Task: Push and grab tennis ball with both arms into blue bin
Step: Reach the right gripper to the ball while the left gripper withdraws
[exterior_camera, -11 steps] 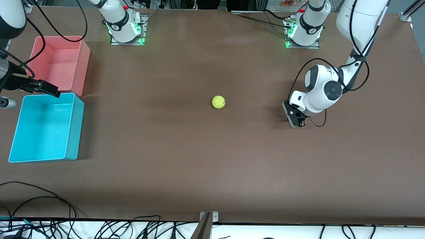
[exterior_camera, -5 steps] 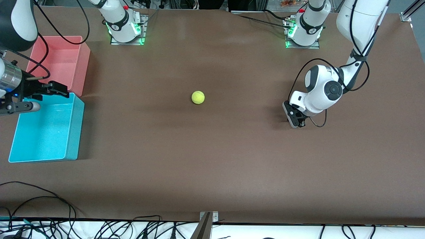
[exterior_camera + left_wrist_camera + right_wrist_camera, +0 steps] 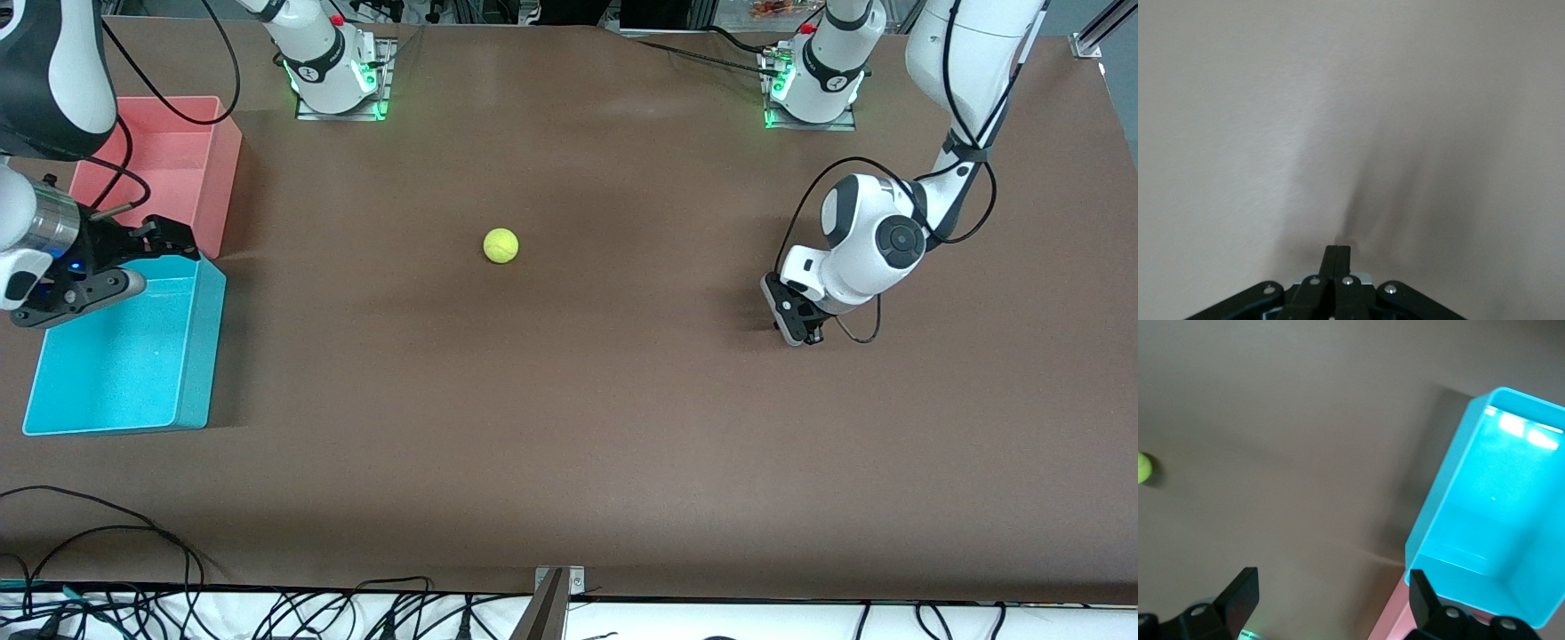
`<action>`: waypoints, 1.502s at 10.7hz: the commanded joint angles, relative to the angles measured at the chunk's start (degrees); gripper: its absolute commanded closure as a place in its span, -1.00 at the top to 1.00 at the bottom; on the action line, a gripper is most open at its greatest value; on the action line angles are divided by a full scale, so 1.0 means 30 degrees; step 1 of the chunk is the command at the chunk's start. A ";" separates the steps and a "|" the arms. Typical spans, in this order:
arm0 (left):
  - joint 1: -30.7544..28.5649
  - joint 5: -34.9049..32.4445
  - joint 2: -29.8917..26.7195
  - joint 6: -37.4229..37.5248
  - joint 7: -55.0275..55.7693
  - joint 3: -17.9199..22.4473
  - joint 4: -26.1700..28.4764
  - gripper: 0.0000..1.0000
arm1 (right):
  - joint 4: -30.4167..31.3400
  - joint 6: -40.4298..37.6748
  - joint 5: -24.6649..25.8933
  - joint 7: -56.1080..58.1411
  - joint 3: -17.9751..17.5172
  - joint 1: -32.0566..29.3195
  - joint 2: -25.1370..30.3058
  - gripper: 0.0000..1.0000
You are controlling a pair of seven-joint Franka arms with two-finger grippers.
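Note:
The tennis ball (image 3: pixel 500 246) lies on the brown table near its middle, free of both grippers. It also shows at the edge of the right wrist view (image 3: pixel 1142 467). The blue bin (image 3: pixel 201 356) stands at the right arm's end, nearer the camera than the pink bin; it is empty in the right wrist view (image 3: pixel 1451 520). My right gripper (image 3: pixel 173 238) is open and empty over the blue bin's corner next to the pink bin; its jaws stand wide apart (image 3: pixel 1331 593). My left gripper (image 3: pixel 797 324) is shut and empty, low over the table toward the left arm's end (image 3: pixel 1337 257).
A pink bin (image 3: pixel 222 169) stands beside the blue bin, farther from the camera; its edge shows in the right wrist view (image 3: pixel 1395 620). Cables lie along the table's near edge (image 3: pixel 107 533). Bare table lies between the ball and the bins.
The ball has rolled toward the right arm's end and slightly away from the camera. My right gripper has moved toward the ball over the blue bin's corner. The left gripper has barely shifted.

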State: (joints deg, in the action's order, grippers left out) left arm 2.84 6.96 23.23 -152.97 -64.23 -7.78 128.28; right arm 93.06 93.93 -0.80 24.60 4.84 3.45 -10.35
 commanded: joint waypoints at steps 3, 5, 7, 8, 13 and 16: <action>0.0138 0.0288 -0.2612 0.2353 -0.0559 0.2441 0.0160 1.00 | -0.0317 -0.0344 -0.1197 0.2984 -0.1960 0.0634 -0.0740 1.00; 0.0518 0.0288 -0.3402 0.2386 -0.0533 0.3320 0.0335 1.00 | 0.0003 -0.0402 -0.1983 0.3344 -0.2604 0.0928 -0.1121 1.00; 0.0431 0.0172 -0.4513 0.2561 -0.0357 0.4690 0.0832 1.00 | 0.0617 -0.0170 -0.3067 0.2733 -0.3105 0.0929 -0.1121 1.00; 0.0431 0.0171 -0.5767 0.3026 -0.0357 0.5455 0.1008 1.00 | 0.1085 0.0151 -0.3740 0.1714 -0.3106 0.0929 -0.1122 1.00; 0.0577 0.0171 -0.8411 0.3060 -0.0327 0.7129 0.0775 1.00 | 0.6992 0.5411 -0.3864 -0.5694 -0.5151 0.1134 0.1829 1.00; 0.0548 0.0142 -0.9848 0.5565 0.3136 0.8099 0.0164 1.00 | 0.8175 0.6681 -0.3864 -0.7813 -0.6383 0.1134 0.2130 1.00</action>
State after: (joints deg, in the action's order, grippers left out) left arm 3.67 6.96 -1.87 -142.74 -63.32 14.74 129.08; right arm 112.43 110.07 -11.46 4.87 -12.09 7.26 -7.28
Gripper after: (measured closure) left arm 0.000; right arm 0.000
